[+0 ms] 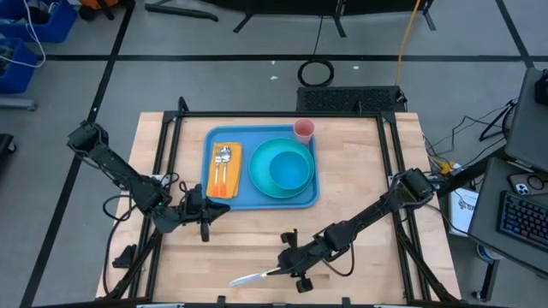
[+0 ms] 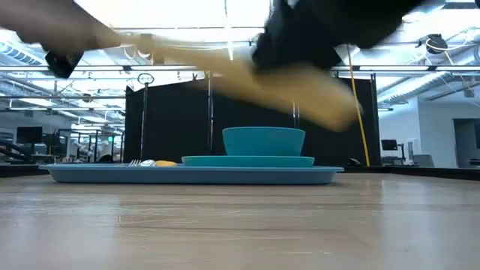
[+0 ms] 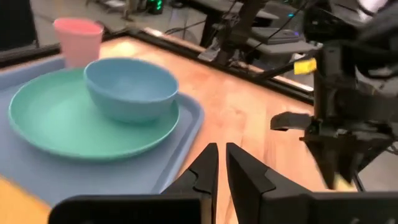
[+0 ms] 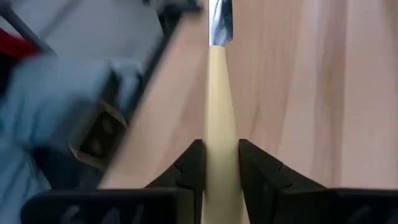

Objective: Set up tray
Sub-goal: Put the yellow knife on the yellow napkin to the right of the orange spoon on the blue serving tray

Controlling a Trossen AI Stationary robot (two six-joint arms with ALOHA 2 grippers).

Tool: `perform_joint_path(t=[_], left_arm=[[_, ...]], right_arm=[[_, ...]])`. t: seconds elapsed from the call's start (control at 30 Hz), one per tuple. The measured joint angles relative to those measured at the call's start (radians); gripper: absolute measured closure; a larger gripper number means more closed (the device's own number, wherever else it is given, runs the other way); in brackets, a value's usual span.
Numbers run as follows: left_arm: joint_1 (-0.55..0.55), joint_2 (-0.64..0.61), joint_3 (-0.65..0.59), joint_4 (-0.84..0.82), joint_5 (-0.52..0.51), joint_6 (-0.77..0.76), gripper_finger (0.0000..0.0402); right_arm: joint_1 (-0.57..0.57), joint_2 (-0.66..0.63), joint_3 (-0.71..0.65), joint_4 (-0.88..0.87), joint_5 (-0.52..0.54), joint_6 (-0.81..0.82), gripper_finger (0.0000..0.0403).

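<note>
The light-blue tray (image 1: 257,198) lies at the table's far middle. On it are an orange napkin (image 1: 223,168) with a spoon and fork, and a teal plate (image 1: 259,175) carrying a bowl (image 1: 289,165). A pink cup (image 1: 304,129) stands at its far right corner. A knife (image 1: 253,276) with a cream handle and a metal blade is in my right gripper (image 1: 282,268), near the table's front edge. My left gripper (image 1: 205,221) is moving, shut, by the tray's near left corner, holding nothing. My right gripper pinches the knife's cream handle (image 4: 217,155) between its two fingers. The fingers slant down toward the table's near left and lie along the knife. The blade (image 4: 219,18) sticks out ahead of them, and in the low view the tilted handle (image 2: 292,90) is clear of the table.
Black frame rails (image 1: 163,154) run along the table's left, right and far sides. Bare wood (image 1: 360,197) lies between the tray and the front edge. A keyboard (image 1: 522,218) and cables sit beyond the right edge.
</note>
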Motion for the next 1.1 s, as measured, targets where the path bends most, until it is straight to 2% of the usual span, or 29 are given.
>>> perform_joint_path(t=[0.13,0.33,0.47,0.73,0.97,1.1], left_arm=[[0.000,0.000,0.000,0.125,0.076,0.159,0.0364],[-0.003,0.000,0.000,0.334,0.309,0.562,0.0364],[-0.003,0.000,0.000,0.466,0.353,0.712,0.0364],[-0.002,0.000,0.000,0.593,0.421,0.941,0.0364],[0.028,0.000,0.017,0.668,0.511,1.102,0.0364],[0.065,0.000,0.082,0.645,0.605,1.117,0.0347]], right_arm=[[-0.001,-0.038,0.002,0.097,-0.008,-0.079,0.0339],[-0.011,-0.093,0.002,0.209,-0.083,-0.204,0.0339],[-0.030,-0.111,0.003,0.288,-0.155,-0.274,0.0339],[-0.109,-0.148,0.003,0.445,-0.425,-0.343,0.0339],[-0.200,-0.146,0.003,0.510,-0.557,-0.302,0.0339],[-0.245,-0.146,0.003,0.529,-0.612,-0.281,0.0339]])
